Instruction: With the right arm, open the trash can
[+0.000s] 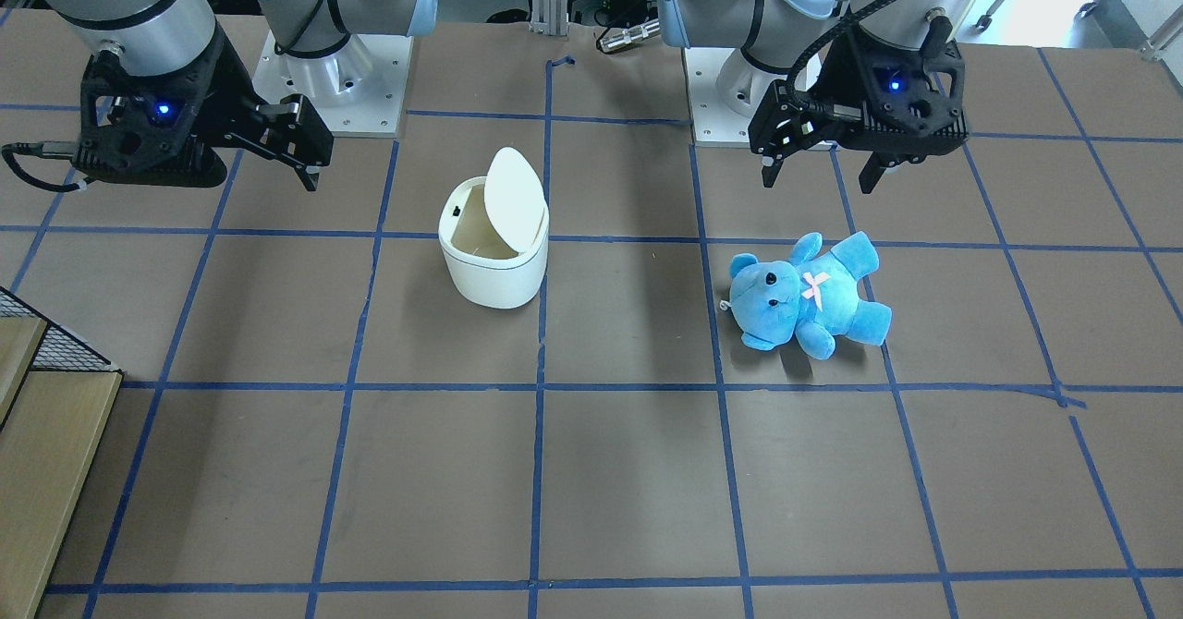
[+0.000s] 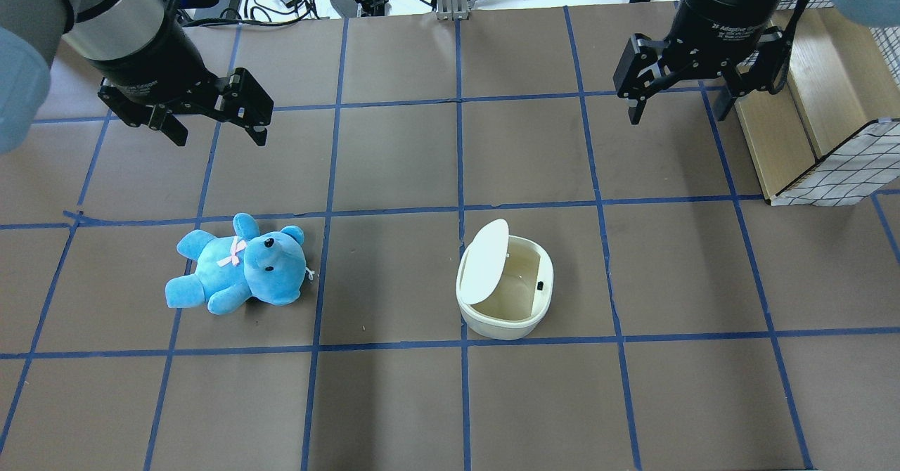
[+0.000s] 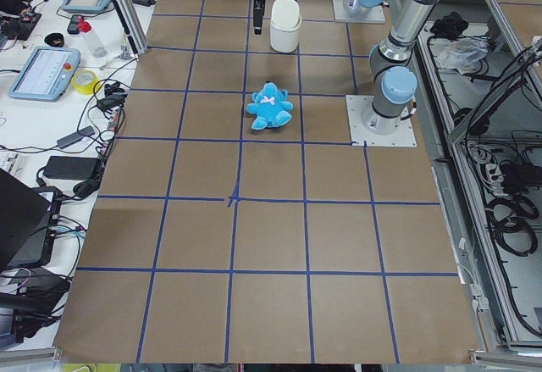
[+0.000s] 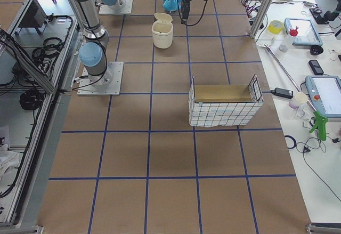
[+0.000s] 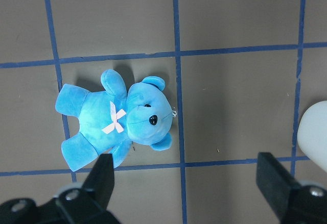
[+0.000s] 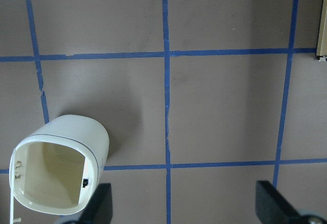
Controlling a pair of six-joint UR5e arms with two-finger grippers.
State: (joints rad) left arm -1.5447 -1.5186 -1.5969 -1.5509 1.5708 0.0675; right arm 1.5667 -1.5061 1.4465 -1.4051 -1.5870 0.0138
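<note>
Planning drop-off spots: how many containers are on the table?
2: the small white plastic trash can, lid up, slightly right of centre; the wire-grid wooden box at the robot's far right. None seems hidden.

Brown table (image 2: 394,401) gridded with blue tape (image 2: 460,162) — a wire-mesh crate (image 4: 224,115) at one end, cluttered white benches (image 4: 314,58) alongside.

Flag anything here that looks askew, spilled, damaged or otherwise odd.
Nothing stands out. The trash can stands upright with its lid tipped up. The blue teddy bear lies flat on the table, apart from it. The left gripper and right gripper hang open, touching nothing.
</note>
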